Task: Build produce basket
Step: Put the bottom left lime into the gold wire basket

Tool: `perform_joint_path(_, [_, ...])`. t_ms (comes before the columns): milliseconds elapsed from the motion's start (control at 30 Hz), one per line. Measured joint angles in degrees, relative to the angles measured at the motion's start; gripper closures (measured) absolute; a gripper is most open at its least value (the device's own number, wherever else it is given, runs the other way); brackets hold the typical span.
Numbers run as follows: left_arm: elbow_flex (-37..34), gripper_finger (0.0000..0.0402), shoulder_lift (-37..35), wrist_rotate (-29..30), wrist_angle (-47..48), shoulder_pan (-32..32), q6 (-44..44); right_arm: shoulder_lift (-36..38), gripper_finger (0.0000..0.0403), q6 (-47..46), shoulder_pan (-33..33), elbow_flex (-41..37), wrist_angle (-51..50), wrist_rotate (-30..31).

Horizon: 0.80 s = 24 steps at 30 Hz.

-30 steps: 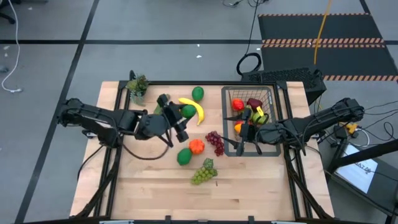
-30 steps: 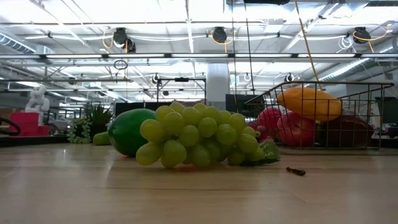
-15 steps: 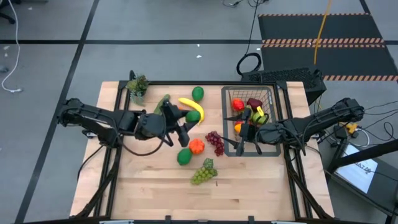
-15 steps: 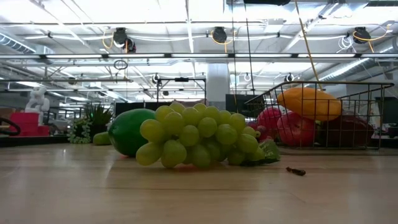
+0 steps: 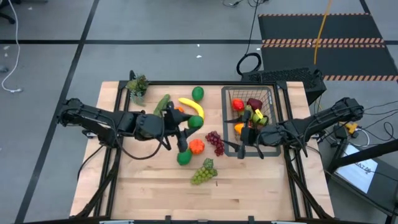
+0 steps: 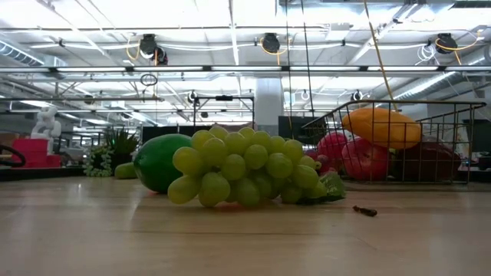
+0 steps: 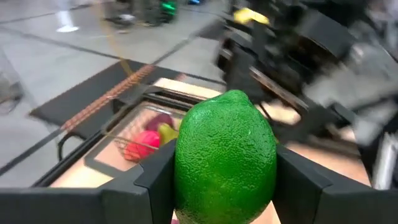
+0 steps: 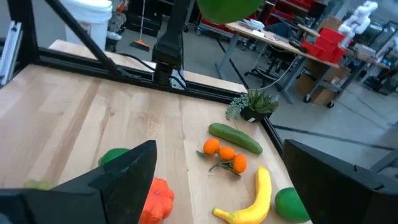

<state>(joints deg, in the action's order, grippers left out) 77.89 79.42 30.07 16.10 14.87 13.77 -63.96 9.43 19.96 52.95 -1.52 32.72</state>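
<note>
My left gripper [image 5: 188, 126] is shut on a green lime [image 7: 225, 158] and hangs above the table between the banana [image 5: 193, 107] and the purple grapes [image 5: 215, 142], left of the wire basket [image 5: 271, 118]. The basket [image 6: 460, 138] holds a mango [image 6: 381, 126], red apples and more. My right gripper [image 5: 252, 149] is open at the basket's near end, touching nothing. On the table lie a cucumber [image 8: 235, 138], small oranges [image 8: 224, 154], a second lime [image 5: 198, 93], an orange fruit [image 5: 196, 146], a green fruit [image 5: 184, 156] and green grapes [image 6: 245, 176]. My left gripper pinches the lime between its two fingers, one on each side of the fruit's widest part [image 7: 186, 168]. The lime is lifted clear of the table; the right wrist view shows the lime [image 8: 230, 7] high in the air. Its pointed end stands up past the fingers.
A small potted plant [image 5: 138, 87] stands at the far left corner. The table's black frame rail [image 8: 93, 59] runs along the far and side edges. Bare wood [image 5: 143, 180] lies near the front left. The loose fruits crowd the table's middle.
My left gripper, shut on the lime, has carried it from beside the banana toward the right and the near edge, closer to the basket. The cucumber and the small oranges, which the arm hid before, now show.
</note>
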Motion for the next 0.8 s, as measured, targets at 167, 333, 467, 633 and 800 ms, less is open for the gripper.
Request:
perform_joint_path(167, [0.0, 0.0195, 0.0, -11.3, 6.3, 0.0, -10.1, -0.1, 0.0062, 7.3, 1.1, 0.0, 0.0, -7.8])
perform_joint_path(333, [0.0, 0.0195, 0.3, -19.9, 14.3, -0.6, -10.0, -3.8, 0.0062, 17.1, 2.7, 0.0, 5.0, -11.1])
perform_joint_path(467, [-0.6, 0.0195, 0.5, -22.9, 19.0, -1.1, -7.5, -10.9, 0.0062, 28.7, 3.2, 0.0, 14.6, -11.7])
perform_joint_path(633, [-2.4, 0.0195, 0.5, -28.1, 22.2, -1.8, -3.2, -19.3, 0.0062, 44.0, 3.1, -0.1, 28.8, -11.6])
perform_joint_path(800, [-4.9, 0.0195, 0.5, -30.5, 23.2, -1.8, 0.5, -25.5, 0.0062, 54.2, 2.1, -0.1, 40.6, -11.7])
